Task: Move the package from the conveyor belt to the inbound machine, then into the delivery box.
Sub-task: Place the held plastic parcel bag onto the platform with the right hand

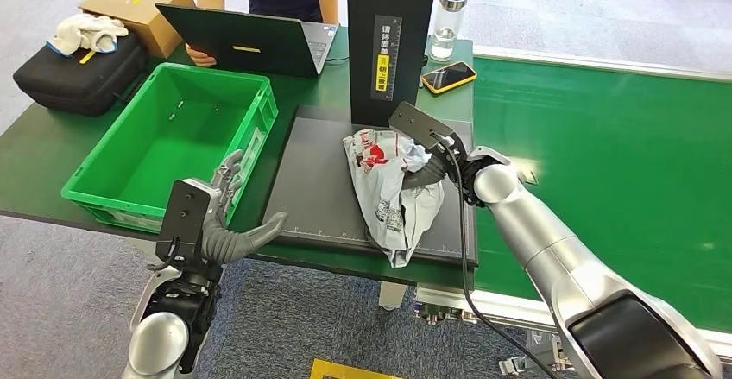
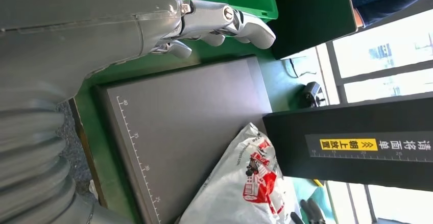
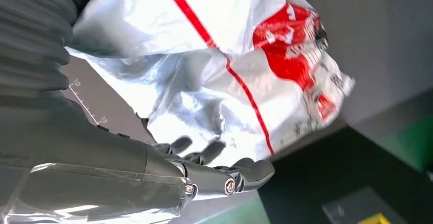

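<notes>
Gripping the package (image 1: 393, 191) with my right hand (image 1: 429, 165), fingers curled into the crinkled white plastic, red print facing up. The package lies on the dark scanner plate (image 1: 311, 189) of the inbound machine, just in front of its black upright column (image 1: 387, 34), on the green bench (image 1: 34, 150). My left hand (image 1: 226, 224) hovers low at the bench's near edge, beside the green delivery box (image 1: 95, 193), fingers spread, holding nothing. The conveyor belt (image 1: 604, 154) runs along my right. A person sits behind an open laptop (image 1: 250, 42) at the far side; a phone (image 1: 449, 77) and a bottle (image 1: 446, 21) stand near the column.
</notes>
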